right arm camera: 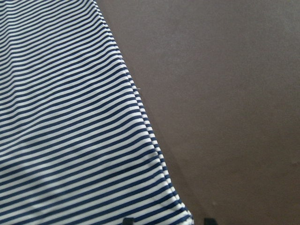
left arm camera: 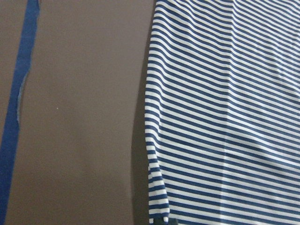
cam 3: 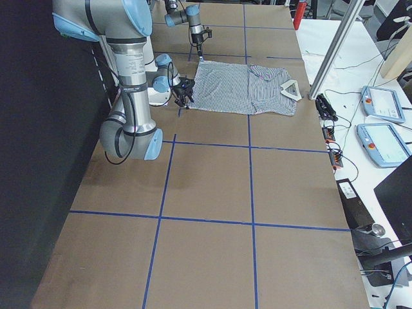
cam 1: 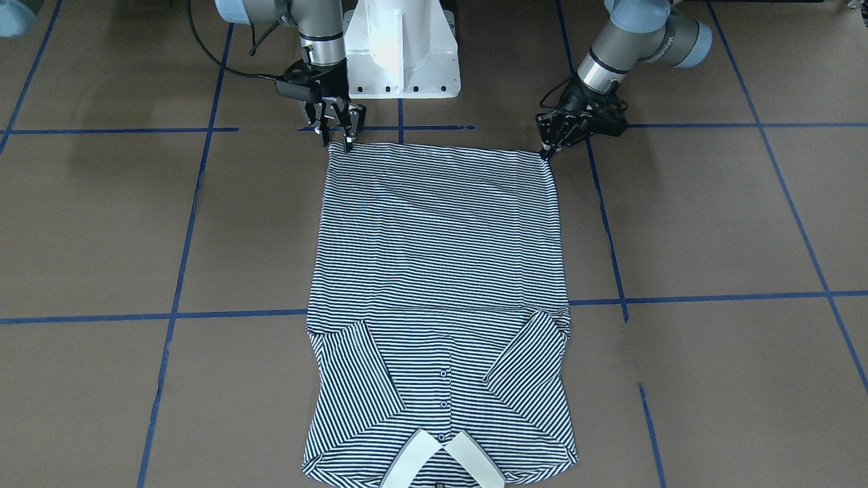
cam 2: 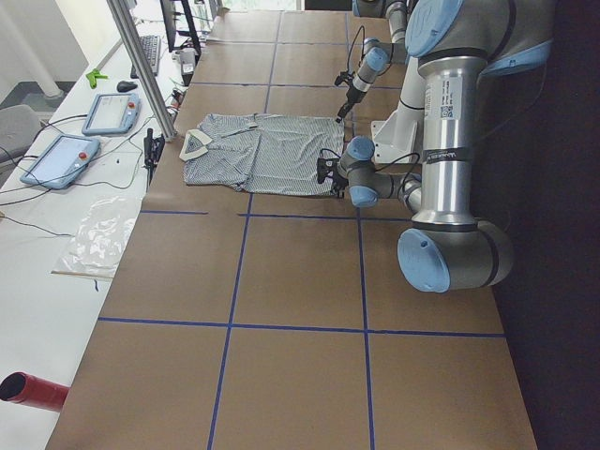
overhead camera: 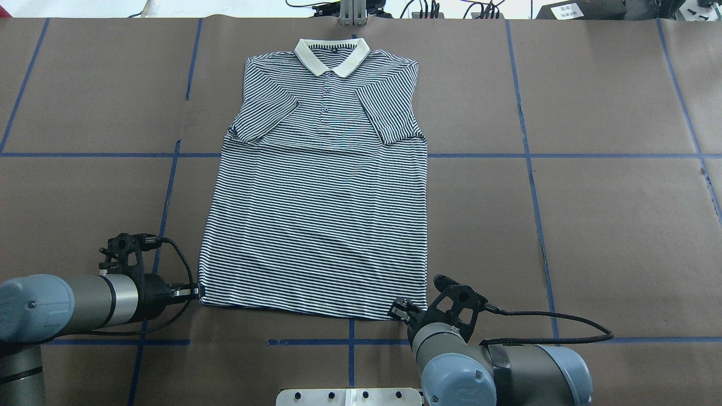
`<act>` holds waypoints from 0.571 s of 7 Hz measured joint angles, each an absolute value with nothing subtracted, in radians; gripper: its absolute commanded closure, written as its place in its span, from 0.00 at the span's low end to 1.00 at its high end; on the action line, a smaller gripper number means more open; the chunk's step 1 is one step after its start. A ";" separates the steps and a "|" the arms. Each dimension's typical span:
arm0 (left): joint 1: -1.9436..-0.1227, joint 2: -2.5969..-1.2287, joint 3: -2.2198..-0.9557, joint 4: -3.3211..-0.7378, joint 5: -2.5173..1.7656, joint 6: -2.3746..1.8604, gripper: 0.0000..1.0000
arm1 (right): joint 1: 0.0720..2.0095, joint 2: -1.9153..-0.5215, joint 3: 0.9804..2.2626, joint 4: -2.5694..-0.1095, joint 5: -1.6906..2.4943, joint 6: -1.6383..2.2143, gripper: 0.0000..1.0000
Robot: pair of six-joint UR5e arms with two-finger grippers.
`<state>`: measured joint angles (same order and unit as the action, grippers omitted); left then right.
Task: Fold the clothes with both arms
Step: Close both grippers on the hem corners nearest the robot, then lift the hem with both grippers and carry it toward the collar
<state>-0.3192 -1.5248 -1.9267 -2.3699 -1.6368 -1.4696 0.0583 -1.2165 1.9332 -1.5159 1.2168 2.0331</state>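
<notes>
The striped polo shirt (overhead camera: 321, 225) lies flat on the brown table, front up, both sleeves folded in over the chest, cream collar (overhead camera: 331, 56) at the far edge. My left gripper (overhead camera: 196, 293) is low at the hem's left corner, its fingers pinched together on the shirt (cam 1: 437, 271); it is on the right in the front view (cam 1: 544, 153). My right gripper (overhead camera: 397, 311) is at the hem's right corner. Its fingertips (right arm camera: 126, 220) stand apart on either side of that corner, so it is open; in the front view it is on the left (cam 1: 338, 142).
The white pedestal base (cam 1: 400, 47) stands just behind the hem between the arms. Blue tape lines (overhead camera: 530, 155) cross the brown table. A side bench with teach pendants (cam 2: 108, 112) and a metal post (cam 2: 141, 66) runs along the far edge.
</notes>
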 measured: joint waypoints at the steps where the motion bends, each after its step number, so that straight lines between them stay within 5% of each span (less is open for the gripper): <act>1: -0.319 -1.525 -1.927 -2.370 -1.637 -1.470 1.00 | 0.058 -1.216 1.932 -1.516 1.216 2.036 1.00; 4: -0.318 -1.525 -1.931 -2.370 -1.638 -1.470 1.00 | 0.061 -1.216 1.943 -1.516 1.215 2.037 1.00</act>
<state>-0.3180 -1.5252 -1.9311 -2.3696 -1.6375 -1.4695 0.0609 -1.2161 1.9430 -1.5159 1.2152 2.0372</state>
